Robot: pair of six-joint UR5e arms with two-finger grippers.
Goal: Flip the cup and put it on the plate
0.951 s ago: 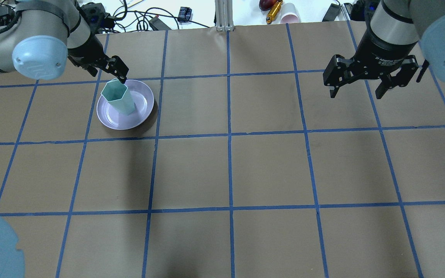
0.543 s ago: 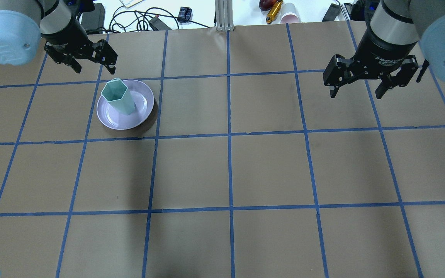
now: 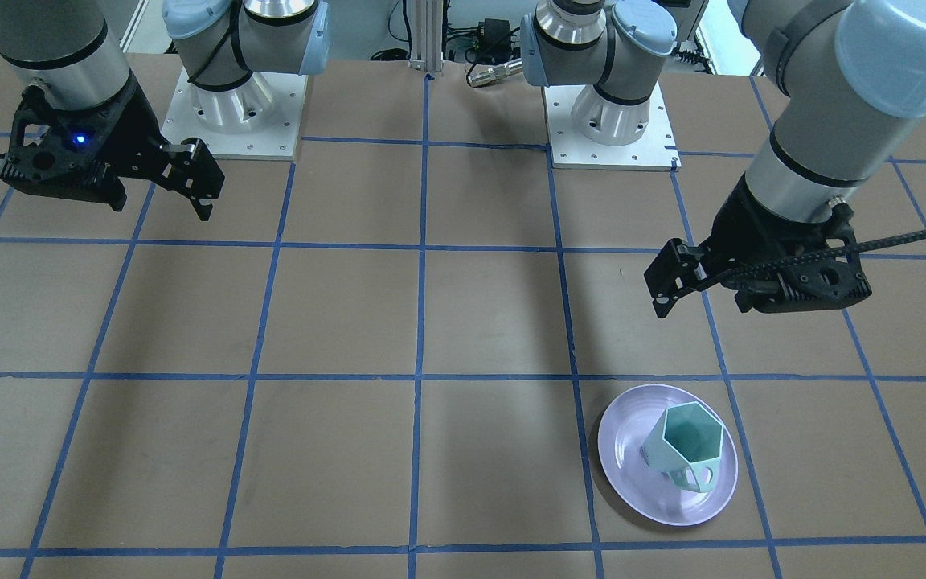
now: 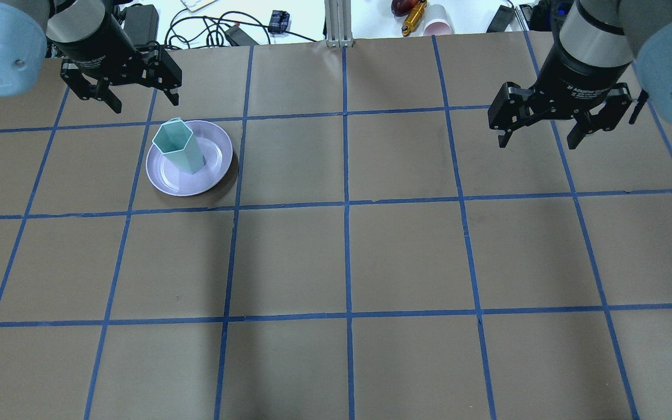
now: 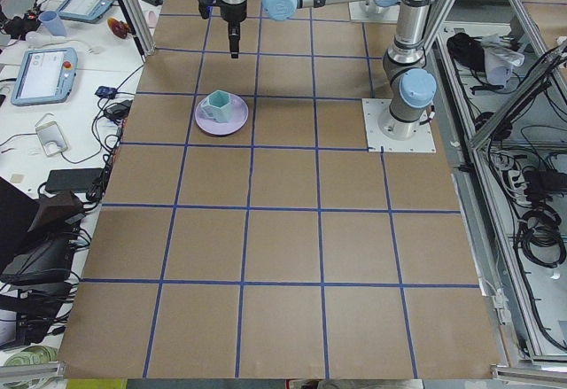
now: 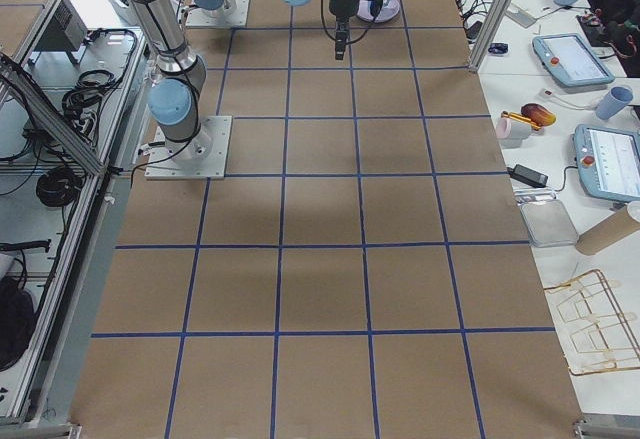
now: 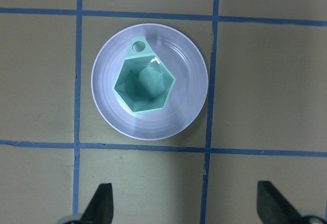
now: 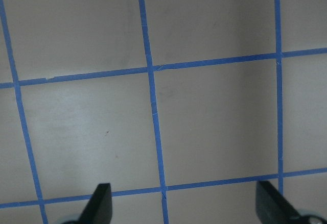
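The mint-green cup (image 4: 178,149) stands upright, mouth up, on the lavender plate (image 4: 213,169) at the table's far left. It also shows in the front-facing view (image 3: 688,446) on the plate (image 3: 632,474). In the left wrist view the cup (image 7: 143,86) sits near the middle of the plate (image 7: 184,112), its handle toward the top left. My left gripper (image 4: 145,104) is open and empty, raised above the table and apart from the cup. My right gripper (image 4: 537,140) is open and empty, hovering over bare table on the right.
Cables, a black box and a pink cup (image 4: 438,20) lie beyond the table's far edge, beside an aluminium post (image 4: 339,23). The two arm bases (image 3: 230,104) stand at the robot's side. Blue tape lines grid the brown table top.
My left gripper has pulled away from the cup's rim, rising and moving toward the view's upper left. The cup stays standing on the plate. The right arm has not moved.
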